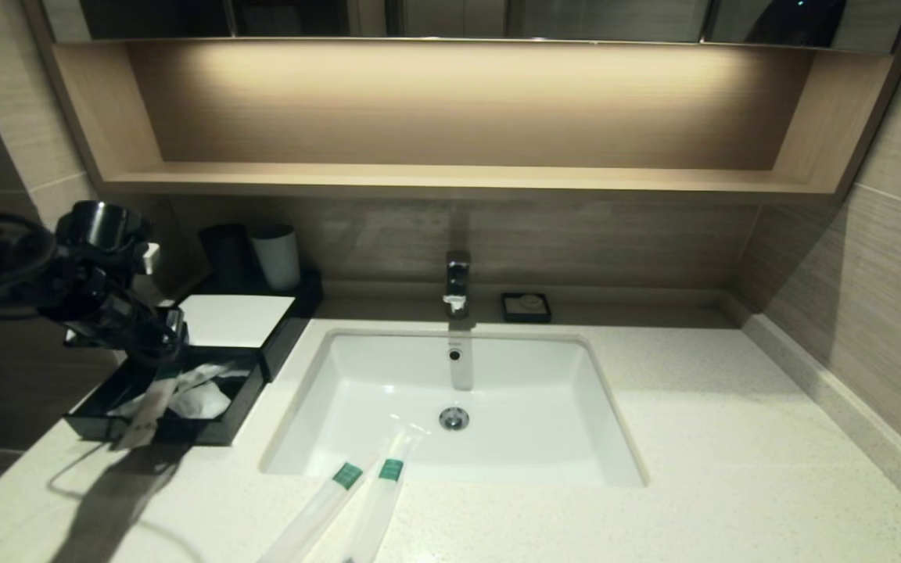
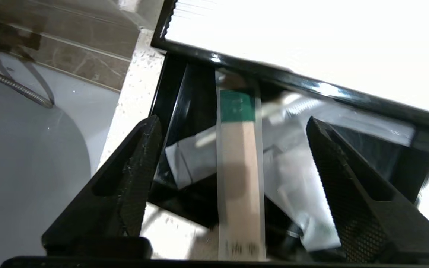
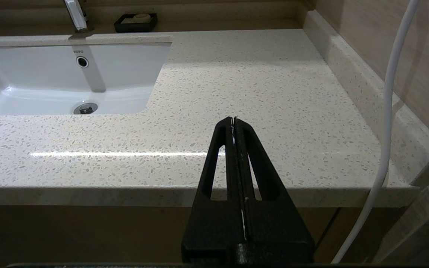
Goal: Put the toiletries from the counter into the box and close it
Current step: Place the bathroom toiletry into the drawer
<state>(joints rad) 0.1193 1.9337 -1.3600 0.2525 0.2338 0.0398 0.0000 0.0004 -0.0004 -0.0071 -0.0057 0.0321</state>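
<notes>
Where left tool [image 1: 155, 353] hovers, sachet [image 1: 149, 407] upper end hidden.

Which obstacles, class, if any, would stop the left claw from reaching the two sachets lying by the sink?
Probably none. The left claw hangs open over the box; bare counter lies between it and the two sachets.

One green-banded sachet [image 1: 152, 400] leans over the open box's [image 1: 239, 413] rim; two sachets [image 1: 357, 500] straddle the sink edge

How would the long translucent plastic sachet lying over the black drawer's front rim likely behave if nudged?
The sachet looks light and probably fairly stiff: it bridges the drawer rim unbent. Overhanging the rim, it may tip outward. The open left gripper is clear of it.
</notes>
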